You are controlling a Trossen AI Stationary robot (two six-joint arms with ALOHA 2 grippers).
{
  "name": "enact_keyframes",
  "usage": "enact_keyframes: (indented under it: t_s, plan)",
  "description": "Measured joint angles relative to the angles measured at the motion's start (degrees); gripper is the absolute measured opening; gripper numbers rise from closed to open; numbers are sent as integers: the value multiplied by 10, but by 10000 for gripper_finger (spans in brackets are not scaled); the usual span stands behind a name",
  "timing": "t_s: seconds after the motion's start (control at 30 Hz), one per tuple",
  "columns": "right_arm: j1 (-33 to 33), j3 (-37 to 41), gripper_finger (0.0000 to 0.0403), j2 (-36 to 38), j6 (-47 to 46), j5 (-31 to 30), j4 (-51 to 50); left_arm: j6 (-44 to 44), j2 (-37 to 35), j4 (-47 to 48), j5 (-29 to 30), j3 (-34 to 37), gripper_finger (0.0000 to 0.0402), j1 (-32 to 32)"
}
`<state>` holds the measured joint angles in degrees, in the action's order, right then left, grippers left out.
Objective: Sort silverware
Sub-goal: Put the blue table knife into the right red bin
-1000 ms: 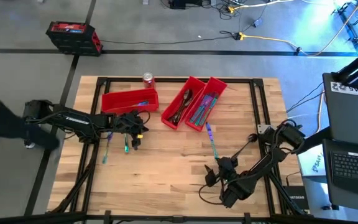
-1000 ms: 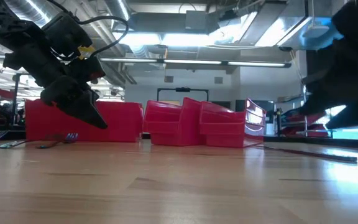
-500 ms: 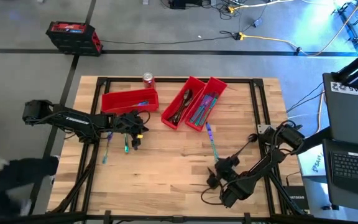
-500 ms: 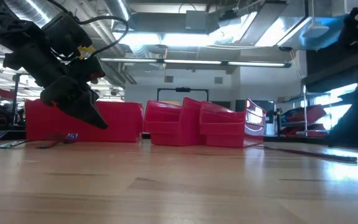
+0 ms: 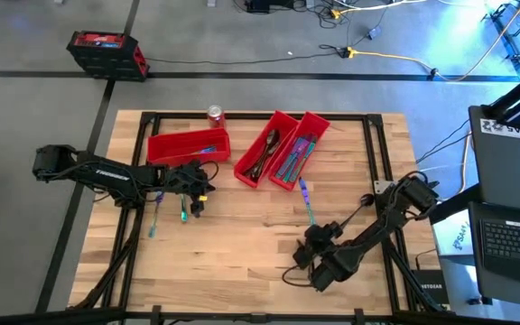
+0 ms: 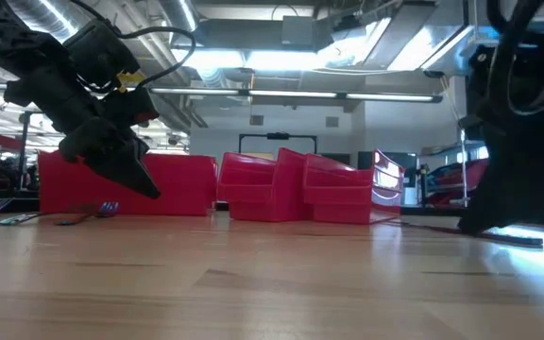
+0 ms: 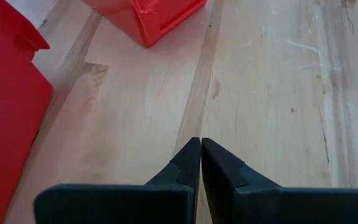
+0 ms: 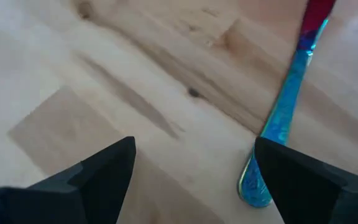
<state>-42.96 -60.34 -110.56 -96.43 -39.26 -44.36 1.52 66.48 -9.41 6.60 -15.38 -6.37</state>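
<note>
Since a second ago, from above, the right gripper point(image 5: 307, 255) has shifted nearer a slim iridescent blue-teal metal utensil point(image 5: 308, 207). Its wrist view shows spread fingers point(image 8: 104, 168) flanking that light, stiff, slippery handle point(image 8: 283, 112); grasp mid-handle. Left gripper point(image 7: 201, 163) hovers pinched together, empty.

text: "NETGEAR" on the box at the right | labels: none | brands: NETGEAR | numbers: none | signs: none

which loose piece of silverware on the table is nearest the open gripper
The blue-teal piece lying alone just below the two angled red bins, right ahead of the right gripper. The other loose pieces lie by the left gripper.
</note>
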Motion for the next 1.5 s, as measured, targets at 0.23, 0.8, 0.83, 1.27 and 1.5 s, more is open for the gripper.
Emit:
enact_keyframes:
  t_s: [0.23, 0.8, 0.83, 1.27, 1.5]
  plan:
    - [-6, 0, 315, 3, -295, -18, -120, 0, 0, 3, 0, 0, 0, 0]
    - [9, 1, 315, -67, -299, -118, -119, 0, 0, 16, 0, 0, 0, 0]
    - [11, 0, 315, -73, -299, -119, -112, 0, 0, 16, 0, 0, 0, 0]
    - [12, -1, 315, -138, -280, -166, -87, 0, 0, 15, 0, 0, 0, 0]
    - [12, -2, 315, -142, -237, -174, -97, 0, 0, 15, 0, 0, 0, 0]
